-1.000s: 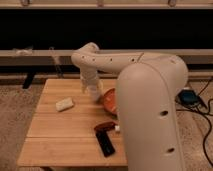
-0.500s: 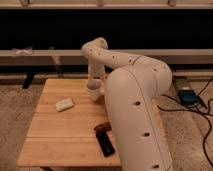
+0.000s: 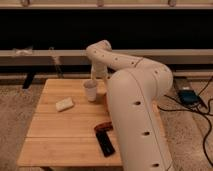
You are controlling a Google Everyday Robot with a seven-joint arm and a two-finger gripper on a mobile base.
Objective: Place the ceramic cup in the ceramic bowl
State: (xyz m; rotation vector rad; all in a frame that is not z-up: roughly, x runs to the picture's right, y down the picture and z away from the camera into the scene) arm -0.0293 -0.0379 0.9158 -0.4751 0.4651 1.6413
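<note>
The small white ceramic cup (image 3: 91, 90) is upright over the wooden table (image 3: 55, 125), near its middle back. My gripper (image 3: 96, 79) is behind the cup and to its right, at the end of my white arm (image 3: 130, 100), which reaches in from the right. The orange-red ceramic bowl is almost wholly hidden behind my arm; only a thin orange sliver (image 3: 106, 98) shows just right of the cup.
A flat white bar-shaped block (image 3: 64, 104) lies on the table to the left of the cup. A dark red object (image 3: 103, 127) and a black bar (image 3: 105, 144) lie near the front edge. A blue box (image 3: 188, 96) and cables are on the floor at right.
My arm has swung further left and forward, now covering the bowl, which showed one second ago. The cup stands in front of the gripper, to its left.
</note>
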